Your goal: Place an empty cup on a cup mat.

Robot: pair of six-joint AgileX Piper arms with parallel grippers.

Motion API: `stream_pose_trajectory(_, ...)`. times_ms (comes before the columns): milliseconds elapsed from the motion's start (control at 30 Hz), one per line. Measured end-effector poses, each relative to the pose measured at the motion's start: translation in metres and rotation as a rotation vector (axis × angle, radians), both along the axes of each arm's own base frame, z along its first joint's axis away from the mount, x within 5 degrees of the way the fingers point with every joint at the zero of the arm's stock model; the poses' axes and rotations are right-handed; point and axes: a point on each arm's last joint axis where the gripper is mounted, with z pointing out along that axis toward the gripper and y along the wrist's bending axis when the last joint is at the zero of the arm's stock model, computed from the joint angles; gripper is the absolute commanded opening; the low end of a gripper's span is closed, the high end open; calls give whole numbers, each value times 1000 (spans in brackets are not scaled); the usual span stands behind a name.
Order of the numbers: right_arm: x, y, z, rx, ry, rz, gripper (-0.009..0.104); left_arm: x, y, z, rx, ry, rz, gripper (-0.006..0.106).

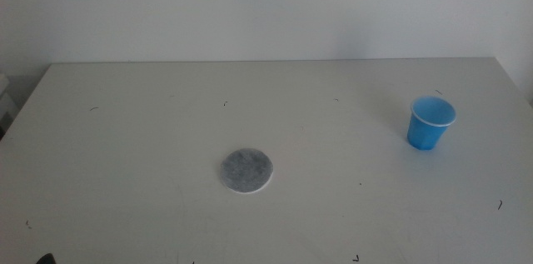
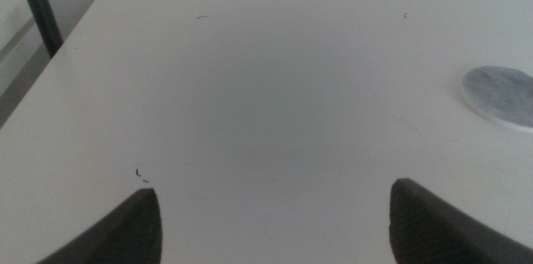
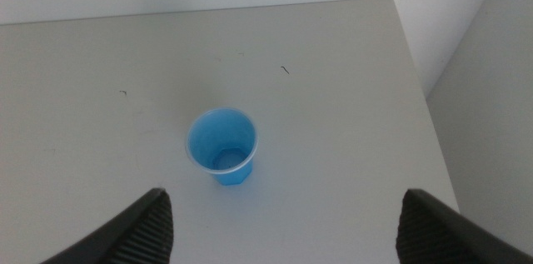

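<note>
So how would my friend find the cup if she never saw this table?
Look at the big white table and go toward its right side, near the far edge. The cup stands there upright and alone, well apart from the flat grey cup mat in the middle. It is the only bright blue thing, with a pale rim.

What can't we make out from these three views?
- Left gripper: the left wrist view's bottom edge cuts off all but two wide-apart jaw tips; middle view misses both arms.
- Right gripper: likewise cropped.
- Cup mat: right edge of the left wrist view crops it; whole in middle view.
- Cup: its far outer side is hidden by its own wall in the right wrist view.
</note>
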Motion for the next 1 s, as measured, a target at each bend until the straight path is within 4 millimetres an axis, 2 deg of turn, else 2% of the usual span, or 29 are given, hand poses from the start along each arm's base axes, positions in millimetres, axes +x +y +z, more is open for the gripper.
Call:
stream_pose_trajectory(133, 34, 1, 6, 5, 88, 1, 87, 0, 0, 0, 0, 0, 0, 105)
stream_pose_trajectory(333, 84, 1, 6, 6, 170, -1, 87, 0, 0, 0, 0, 0, 0, 105)
stream_pose_trajectory(533, 122, 3, 7, 22, 173, 3, 87, 0, 0, 0, 0, 0, 0, 105)
stream_pose_trajectory(667, 145, 5, 0, 41, 211, 8, 87, 0, 0, 0, 0, 0, 0, 105)
stream_pose_trajectory(767, 161, 7, -13, 56, 265, 13, 87, 0, 0, 0, 0, 0, 0, 105)
stream_pose_trajectory(1000, 189, 9, -59, 74, 407, 15, 87, 0, 0, 0, 0, 0, 0, 105)
